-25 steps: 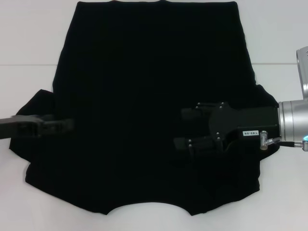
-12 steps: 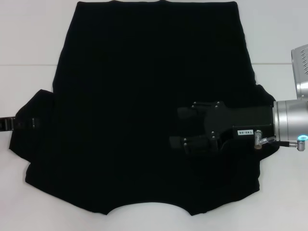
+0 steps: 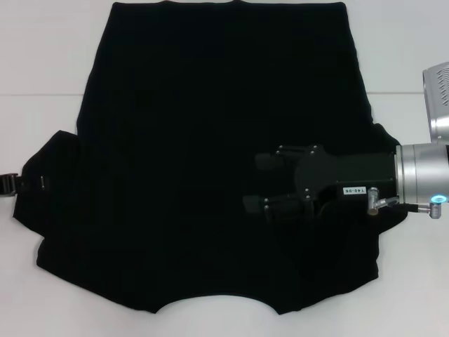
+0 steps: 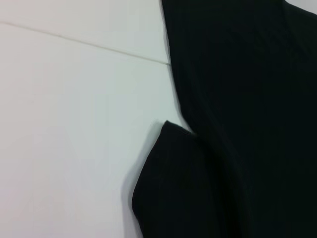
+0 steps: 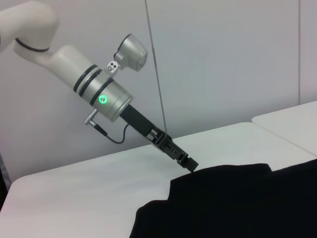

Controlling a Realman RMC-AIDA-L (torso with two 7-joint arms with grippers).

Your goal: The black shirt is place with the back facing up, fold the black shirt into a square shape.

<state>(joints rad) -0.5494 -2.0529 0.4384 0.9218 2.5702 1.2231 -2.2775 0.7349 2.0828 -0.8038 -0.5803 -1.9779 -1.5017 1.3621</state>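
Black shirt (image 3: 210, 140) flat on white table (image 3: 42, 49), right hand (image 3: 256, 182) released above it, left hand (image 3: 8, 184) at sleeve edge (grip unclear)

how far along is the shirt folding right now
Done: nothing shows as folded; the black shirt lies spread on the white table, no lettering showing.
In hand: the right gripper hovers open above the shirt; the left gripper sits at the sleeve's edge.
Left: every fold into a square.
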